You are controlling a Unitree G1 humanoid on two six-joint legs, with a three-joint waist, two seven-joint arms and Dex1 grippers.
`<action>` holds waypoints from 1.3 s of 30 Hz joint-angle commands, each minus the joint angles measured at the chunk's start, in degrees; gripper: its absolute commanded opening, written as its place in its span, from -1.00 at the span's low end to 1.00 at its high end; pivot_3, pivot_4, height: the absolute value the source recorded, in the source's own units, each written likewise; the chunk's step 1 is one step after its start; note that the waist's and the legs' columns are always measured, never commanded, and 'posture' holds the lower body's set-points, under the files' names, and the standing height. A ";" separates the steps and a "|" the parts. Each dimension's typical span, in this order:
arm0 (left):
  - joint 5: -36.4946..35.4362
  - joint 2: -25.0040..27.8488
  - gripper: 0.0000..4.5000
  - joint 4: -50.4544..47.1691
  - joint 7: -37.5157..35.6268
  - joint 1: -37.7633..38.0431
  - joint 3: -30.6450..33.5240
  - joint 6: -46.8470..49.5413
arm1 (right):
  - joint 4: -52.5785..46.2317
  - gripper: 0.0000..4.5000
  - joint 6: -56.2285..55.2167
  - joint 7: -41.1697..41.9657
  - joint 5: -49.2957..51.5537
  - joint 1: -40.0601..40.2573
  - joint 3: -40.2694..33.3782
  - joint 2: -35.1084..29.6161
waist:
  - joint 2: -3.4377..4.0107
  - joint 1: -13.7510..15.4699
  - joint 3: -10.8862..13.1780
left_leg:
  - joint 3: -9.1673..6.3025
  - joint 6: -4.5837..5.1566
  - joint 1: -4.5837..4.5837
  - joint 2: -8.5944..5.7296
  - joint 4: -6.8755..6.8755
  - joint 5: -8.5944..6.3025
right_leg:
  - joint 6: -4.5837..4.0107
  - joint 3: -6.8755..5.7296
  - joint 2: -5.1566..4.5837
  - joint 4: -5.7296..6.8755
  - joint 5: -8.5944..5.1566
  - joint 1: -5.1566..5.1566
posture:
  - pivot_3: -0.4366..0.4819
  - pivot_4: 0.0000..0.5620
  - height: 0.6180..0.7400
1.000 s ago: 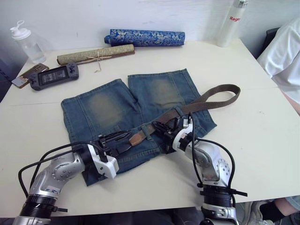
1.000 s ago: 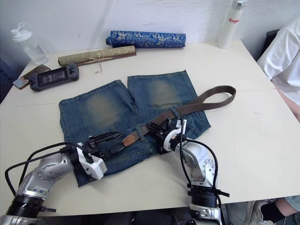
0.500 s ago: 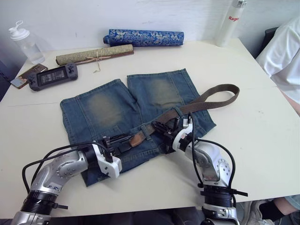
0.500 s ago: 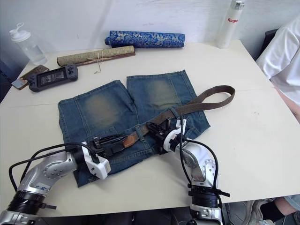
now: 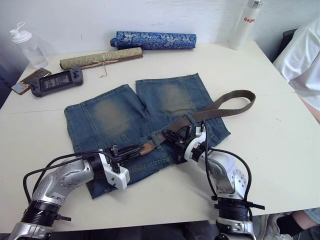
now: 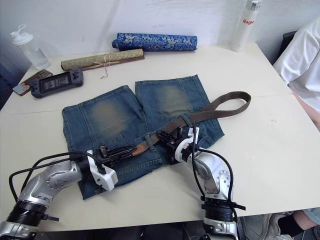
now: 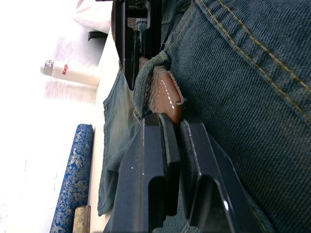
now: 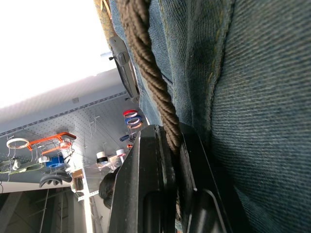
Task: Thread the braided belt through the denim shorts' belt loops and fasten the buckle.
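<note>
The denim shorts lie flat on the white table, waistband toward me. The braided belt curves from the right leg down along the waistband. Its tan leather tip pokes out through one of the belt loops. My left gripper is shut on that tip at the waistband's middle. Just to its right, my right gripper is shut on the braided strap, pressed against the denim. The buckle is hidden.
Along the back edge lie a blue patterned roll and an olive rolled mat. A game console, a phone and a plastic bottle sit at the far left. A white bottle stands back right, near a person's white sleeve.
My left gripper has closed on the belt's tan tip. The right gripper has stayed put on the strap.
</note>
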 commanded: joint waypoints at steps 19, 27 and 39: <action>-5.57 2.27 -1.00 -7.69 -1.12 3.58 2.30 7.62 | -40.73 0.97 11.39 40.40 -37.05 9.34 6.19 -47.91 | 0.34 1.54 0.15 | 0.03 0.05 -0.29 -0.43 -0.02 0.02 | 0.34 0.06 -0.33 -0.42 0.01 0.04 | -0.05 -0.47 -0.56; -6.56 1.88 -1.00 -6.32 -1.64 1.68 1.15 7.41 | -36.27 0.97 -21.33 66.93 -85.49 21.02 19.22 -65.43 | -0.26 1.83 -0.06 | 0.07 0.86 0.96 -0.07 -0.40 -0.10 | 0.35 -0.24 -0.14 -1.34 0.09 1.48 | -0.05 -0.47 -0.56; -7.10 1.02 -1.00 -6.84 -2.13 0.84 0.50 8.12 | -19.31 0.97 -35.76 68.29 -123.70 12.94 30.22 -61.45 | -0.51 2.23 -0.16 | 0.12 0.24 0.92 -0.14 -0.21 -0.25 | 0.54 -0.17 -0.25 -1.42 0.19 1.53 | -0.05 -0.47 -0.56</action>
